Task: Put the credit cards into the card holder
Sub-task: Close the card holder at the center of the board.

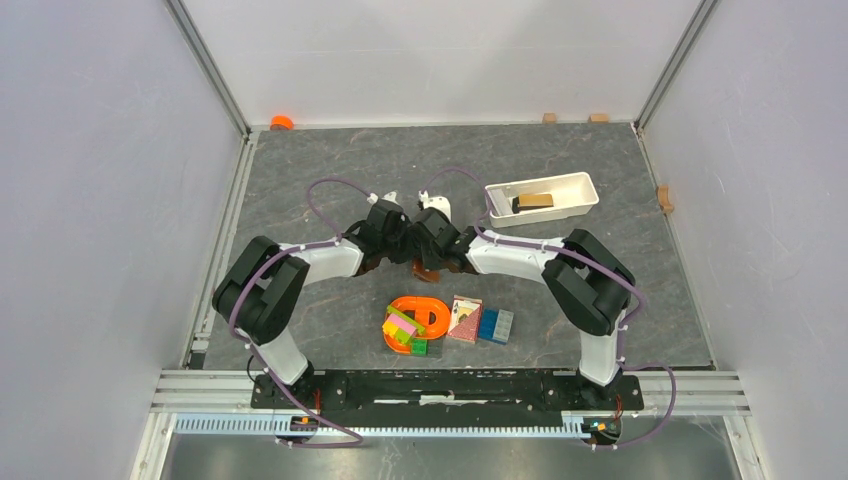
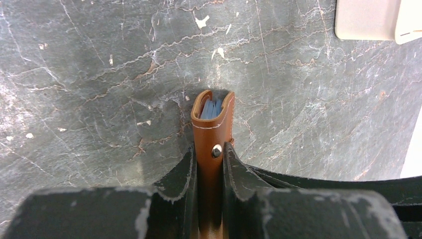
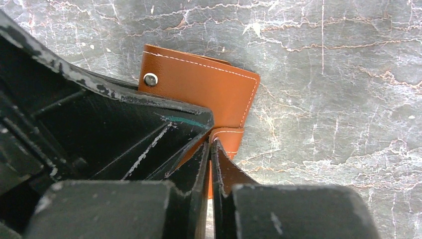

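The card holder (image 2: 214,122), a brown leather-look wallet with a metal snap, stands on edge above the dark stone-look table. My left gripper (image 2: 213,149) is shut on it across its folded sides. Bluish credit cards (image 2: 211,108) sit inside it, and only their ends show at the open top. In the right wrist view the card holder (image 3: 204,92) shows its flat side. My right gripper (image 3: 210,144) is shut on its small strap flap (image 3: 228,138). In the top view both grippers, left (image 1: 395,250) and right (image 1: 425,262), meet at mid-table, hiding most of the card holder (image 1: 428,272).
A white oblong tray (image 1: 541,198) with a brown block in it stands at the back right; its corner shows in the left wrist view (image 2: 368,20). Near the front lie an orange ring toy (image 1: 420,315), colourful blocks (image 1: 402,333), a red playing-card pack (image 1: 464,319) and blue blocks (image 1: 495,325).
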Robot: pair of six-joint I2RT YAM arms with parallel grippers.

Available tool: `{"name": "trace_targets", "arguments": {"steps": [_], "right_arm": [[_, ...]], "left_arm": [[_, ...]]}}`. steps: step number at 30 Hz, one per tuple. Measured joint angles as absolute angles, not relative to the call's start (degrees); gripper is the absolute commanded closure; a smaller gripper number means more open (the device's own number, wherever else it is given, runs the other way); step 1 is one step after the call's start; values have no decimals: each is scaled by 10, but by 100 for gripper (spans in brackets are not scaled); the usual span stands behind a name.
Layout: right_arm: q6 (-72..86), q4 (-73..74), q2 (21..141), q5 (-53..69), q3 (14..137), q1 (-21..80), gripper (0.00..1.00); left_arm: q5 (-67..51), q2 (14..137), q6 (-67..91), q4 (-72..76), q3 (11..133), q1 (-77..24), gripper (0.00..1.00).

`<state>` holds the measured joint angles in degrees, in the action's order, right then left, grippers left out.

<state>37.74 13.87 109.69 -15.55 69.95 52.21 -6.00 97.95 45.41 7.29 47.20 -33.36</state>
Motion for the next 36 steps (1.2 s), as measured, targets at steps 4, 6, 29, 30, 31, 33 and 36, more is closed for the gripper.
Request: {"name": "trace_targets", "arguments": {"steps": [4, 6, 29, 30, 31, 33, 36], "right_arm": [[376, 136, 1097, -159, 699, 524, 88], [375, 135, 1096, -160, 698, 525, 86], [333, 37, 1048, -179, 623, 545, 69], [333, 40, 1040, -182, 621, 549, 66], [332, 46, 1035, -185, 619, 549, 63], [331, 58, 1024, -197, 612, 549, 57], [329, 72, 994, -205, 586, 551, 50]], "left_arm": [[-59, 979, 454, 73, 472, -334, 98], [-58, 979, 454, 72, 472, -334, 98], [-45, 976, 453, 70, 473, -334, 98], [-51, 976, 452, 71, 473, -333, 98], [-58, 978, 450, 74, 473, -333, 98], [-76, 983, 447, 81, 473, -333, 98], [-108, 993, 446, 94, 474, -332, 97]]}}
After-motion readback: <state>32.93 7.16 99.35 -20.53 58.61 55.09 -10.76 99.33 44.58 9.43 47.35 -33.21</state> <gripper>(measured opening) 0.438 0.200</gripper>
